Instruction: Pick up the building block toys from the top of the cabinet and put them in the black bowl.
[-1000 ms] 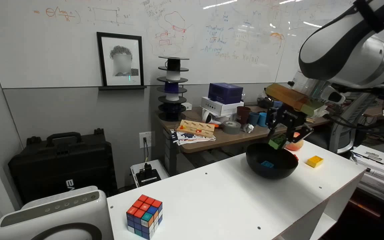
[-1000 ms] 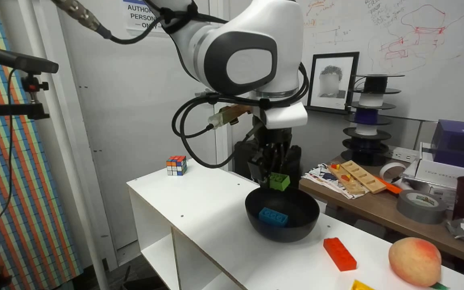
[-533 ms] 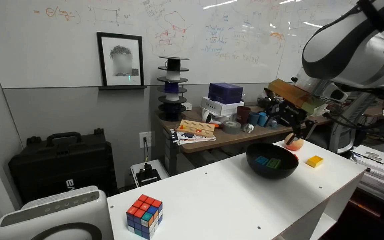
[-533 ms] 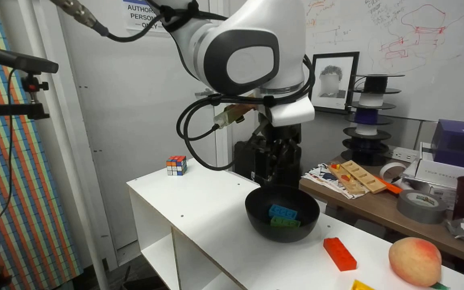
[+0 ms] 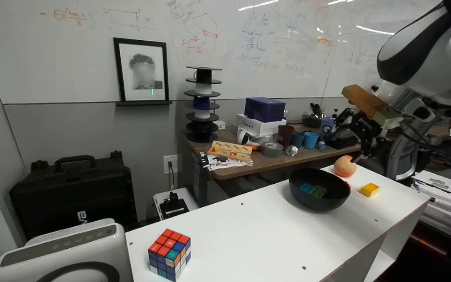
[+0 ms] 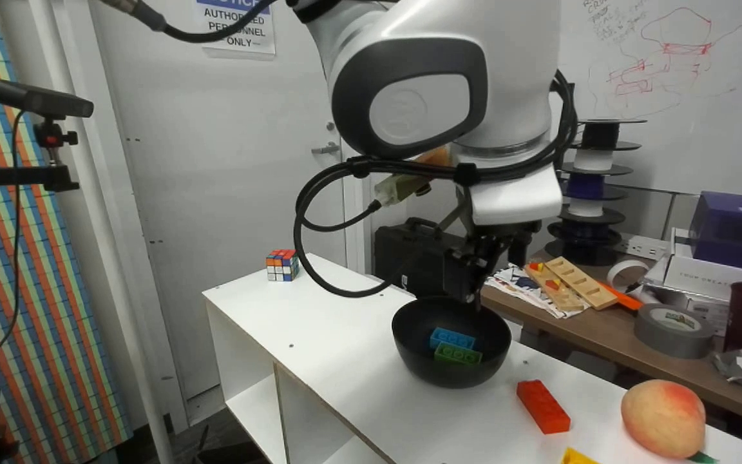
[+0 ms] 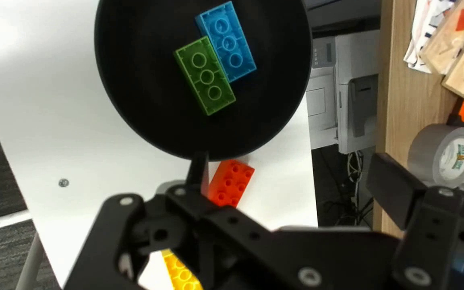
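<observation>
Two in bowl (image 7: 143,104), beyond jaws, wrist view: green block (image 7: 206,76), blue block (image 7: 228,42); gripper (image 7: 296,176) spread wide. In an exterior view, yellow block (image 5: 369,190) on cabinet (image 5: 245,231), lower than jaws. In an exterior view, bowl lower too.

In an exterior view we look down across the cabinet (image 5: 225,243) toward the whiteboard (image 5: 225,47), cube (image 5: 169,254) near left, bowl (image 5: 315,203) farther right. In an exterior view with the peach (image 6: 664,419) near right, we face a door (image 6: 229,193), the cube far left. Both exterior views share cabinet, bowl and cube. The wrist view looks steeply down, close over the bowl.
</observation>
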Robot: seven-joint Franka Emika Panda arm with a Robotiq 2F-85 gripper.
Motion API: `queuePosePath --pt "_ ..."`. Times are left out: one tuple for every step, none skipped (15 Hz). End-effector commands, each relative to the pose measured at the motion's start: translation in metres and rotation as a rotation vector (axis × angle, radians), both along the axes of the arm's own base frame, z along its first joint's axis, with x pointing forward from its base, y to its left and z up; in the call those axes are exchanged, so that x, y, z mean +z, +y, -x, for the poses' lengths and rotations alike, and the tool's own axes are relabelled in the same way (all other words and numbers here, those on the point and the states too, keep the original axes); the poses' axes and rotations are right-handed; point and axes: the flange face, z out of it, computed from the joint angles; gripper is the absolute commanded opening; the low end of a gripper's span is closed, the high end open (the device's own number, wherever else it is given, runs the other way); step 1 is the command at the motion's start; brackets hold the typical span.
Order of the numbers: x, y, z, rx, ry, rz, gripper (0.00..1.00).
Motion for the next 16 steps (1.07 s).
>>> queuePosePath --pt "0.003 -0.026 0.013 -0.065 -0.041 -0.082 1.0" --pt "0.0 -0.033 0.015 -0.078 -0.041 -0.1 1.0" --pt "-0.002 -0.039 0.017 -0.091 -0.041 -0.109 1.0" --pt "-0.003 -0.044 0.019 -0.101 -0.036 -0.118 1.0" --pt "-0.007 -0.047 0.021 -0.109 -0.025 -0.128 1.0" --pt "-0.011 -0.049 0.022 -0.117 -0.002 -0.134 1.0" --pt "-0.016 -0.051 0.024 -0.125 0.035 -0.143 1.0" --pt "-0.02 -0.053 0.025 -0.126 0.055 -0.148 1.0" --pt "-0.026 -0.056 0.026 -0.125 0.085 -0.158 1.0" --pt "-0.031 -0.059 0.026 -0.131 0.115 -0.164 1.0" --pt "-0.034 -0.061 0.028 -0.137 0.144 -0.166 1.0" --pt "-0.037 -0.063 0.028 -0.142 0.164 -0.169 1.0" --pt "-0.039 -0.067 0.027 -0.152 0.184 -0.16 1.0" --pt "-0.04 -0.069 0.026 -0.164 0.199 -0.153 1.0" --pt "-0.041 -0.072 0.023 -0.174 0.209 -0.145 1.0" --pt "-0.042 -0.075 0.02 -0.184 0.217 -0.14 1.0"
